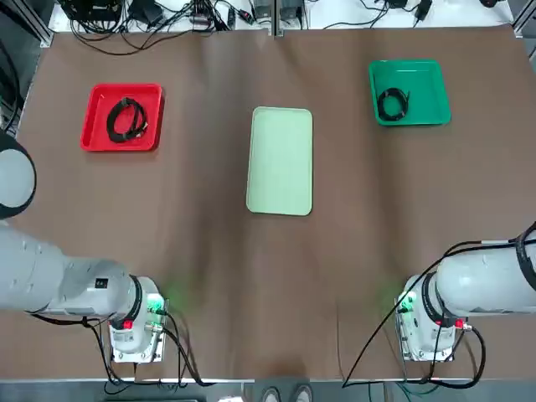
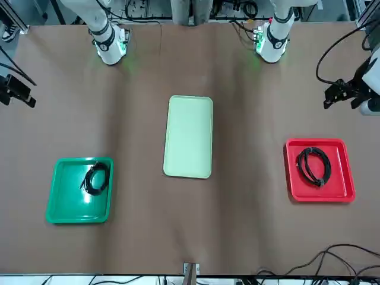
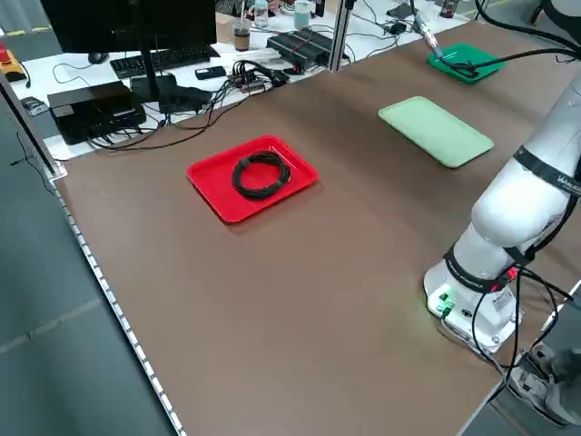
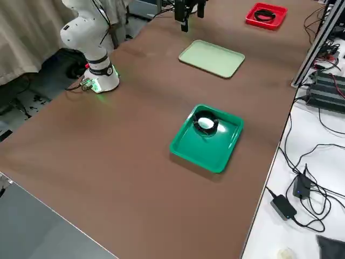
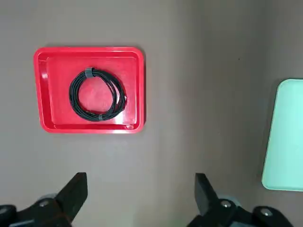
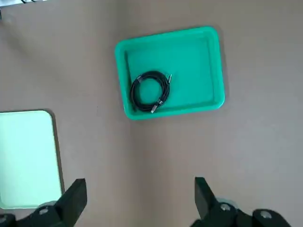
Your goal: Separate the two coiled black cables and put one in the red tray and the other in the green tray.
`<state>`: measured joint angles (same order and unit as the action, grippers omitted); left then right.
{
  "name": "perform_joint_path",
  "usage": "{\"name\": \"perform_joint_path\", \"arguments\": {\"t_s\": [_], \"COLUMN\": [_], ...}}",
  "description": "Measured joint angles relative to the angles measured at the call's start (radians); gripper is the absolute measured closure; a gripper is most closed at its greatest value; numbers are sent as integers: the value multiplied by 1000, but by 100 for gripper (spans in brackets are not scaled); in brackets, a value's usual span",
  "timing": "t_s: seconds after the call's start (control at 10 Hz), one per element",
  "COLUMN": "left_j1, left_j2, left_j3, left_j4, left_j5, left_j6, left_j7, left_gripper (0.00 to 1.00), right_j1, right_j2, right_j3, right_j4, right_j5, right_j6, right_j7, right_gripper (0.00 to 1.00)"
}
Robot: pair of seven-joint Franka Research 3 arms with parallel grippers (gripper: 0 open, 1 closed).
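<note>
Left gripper [image 5: 141, 178], left wrist view: nearest you, released, jaws wide
Larger coil [image 5: 74, 96]: beyond it, inside the red tray [image 5: 52, 64], presumably to keep your cables separate
Right gripper [image 6: 140, 181], right wrist view: yours stands unclenched, empty
Smaller coil [image 6: 165, 89]: beyond it, inside the green tray [image 6: 199, 66]

The tray [image 5: 43, 90] ahead of the left claw [image 5: 141, 201] is plain bright red, its coil [image 5: 75, 99] black with a grey band. Ahead of the right claw [image 6: 140, 203], the tray [image 6: 194, 71] is solid green, its coil [image 6: 133, 92] black with silvery tips. Between both claws, the long tray [image 1: 280, 161] is plain pale mint. Both claws are black.
</note>
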<state>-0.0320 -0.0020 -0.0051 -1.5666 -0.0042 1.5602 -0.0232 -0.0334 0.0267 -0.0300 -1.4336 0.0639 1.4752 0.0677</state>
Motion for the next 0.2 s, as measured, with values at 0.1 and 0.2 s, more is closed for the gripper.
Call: {"name": "perform_joint_path", "arguments": {"t_s": [0.1, 0.2], "left_j1": [0, 0], "left_j2": [0, 0], "left_j3": [0, 0], "left_j4": [0, 0], "left_j5": [0, 0], "left_j6": [0, 0], "left_j7": [0, 0], "left_gripper": [0, 0], "right_j1": [0, 0], "right_j2": [0, 0], "right_j3": [0, 1], "right_j4": [0, -2], "right_j5": [0, -1], "right_j6": [-2, -5], "right_j7": [0, -4], "right_gripper": [0, 0]}}
